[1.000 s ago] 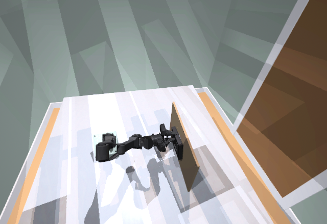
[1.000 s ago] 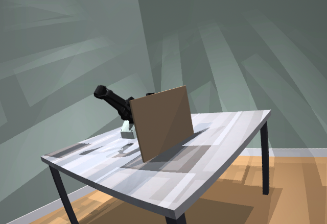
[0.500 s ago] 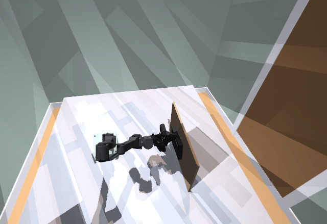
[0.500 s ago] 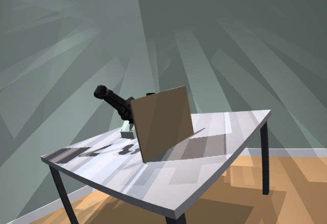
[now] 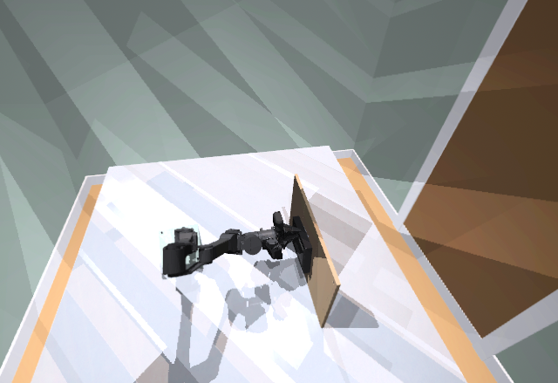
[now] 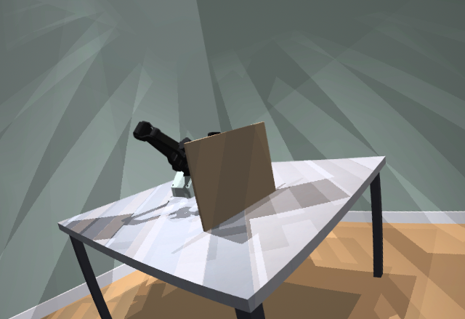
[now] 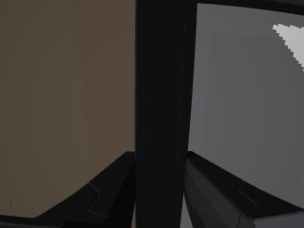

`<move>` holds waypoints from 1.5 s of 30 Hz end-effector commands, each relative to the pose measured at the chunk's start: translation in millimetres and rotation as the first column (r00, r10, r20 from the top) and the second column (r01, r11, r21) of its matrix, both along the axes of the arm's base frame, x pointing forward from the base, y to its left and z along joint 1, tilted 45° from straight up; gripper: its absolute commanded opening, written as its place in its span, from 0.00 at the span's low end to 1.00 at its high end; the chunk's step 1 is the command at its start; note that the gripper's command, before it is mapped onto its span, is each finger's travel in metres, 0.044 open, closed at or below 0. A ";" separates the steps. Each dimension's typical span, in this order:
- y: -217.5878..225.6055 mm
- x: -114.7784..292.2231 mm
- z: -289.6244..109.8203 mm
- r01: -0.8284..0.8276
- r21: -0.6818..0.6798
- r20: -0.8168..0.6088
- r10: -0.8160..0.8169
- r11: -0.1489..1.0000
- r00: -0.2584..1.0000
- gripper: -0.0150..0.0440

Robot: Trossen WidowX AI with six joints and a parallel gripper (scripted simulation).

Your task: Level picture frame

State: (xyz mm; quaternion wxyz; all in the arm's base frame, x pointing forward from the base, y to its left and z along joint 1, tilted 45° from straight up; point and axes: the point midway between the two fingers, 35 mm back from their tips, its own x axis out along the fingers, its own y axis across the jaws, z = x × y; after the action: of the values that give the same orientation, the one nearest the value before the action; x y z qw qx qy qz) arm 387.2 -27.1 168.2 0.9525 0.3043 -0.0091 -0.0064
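Note:
A brown wall panel (image 5: 322, 275) (image 6: 232, 173) (image 7: 64, 89) stands upright on the white table (image 5: 135, 324) (image 6: 300, 203). The black picture frame (image 5: 305, 245) hangs on the panel's face toward the arm; the exterior view shows only the panel's back, so the frame is hidden there. In the wrist view one black bar of the frame (image 7: 161, 76) runs straight up between my two fingers, with the grey picture face (image 7: 247, 102) to its right. My gripper (image 5: 291, 235) (image 7: 159, 161) is shut on that bar. The screw and the notched strip are hidden.
The arm's base (image 5: 180, 252) (image 6: 182, 186) sits on the table left of the panel, and the arm (image 6: 161, 144) reaches across to it. The table's edges lie well beyond the panel on all sides.

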 end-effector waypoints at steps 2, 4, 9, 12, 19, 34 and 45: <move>2.9 0.2 2.0 -0.004 0.005 0.003 0.004 1.000 1.000 0.25; 3.4 0.2 2.4 -0.004 0.005 0.003 0.004 1.000 1.000 0.25; 4.8 0.2 3.4 -0.004 0.005 0.003 0.004 1.000 1.000 0.25; 5.5 0.2 3.9 -0.004 0.005 0.003 0.004 1.000 1.000 0.25; 6.8 0.2 4.9 -0.004 0.005 0.003 0.004 1.000 1.000 0.25; 5.9 0.2 4.2 -0.004 0.005 0.003 0.004 1.000 1.000 0.25; 5.4 0.2 5.1 -0.004 0.005 0.003 0.004 1.000 1.000 0.25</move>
State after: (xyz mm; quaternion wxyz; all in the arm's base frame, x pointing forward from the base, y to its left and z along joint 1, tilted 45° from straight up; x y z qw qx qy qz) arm 386.8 -22.8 171.1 0.9523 0.3048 -0.0082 -0.0089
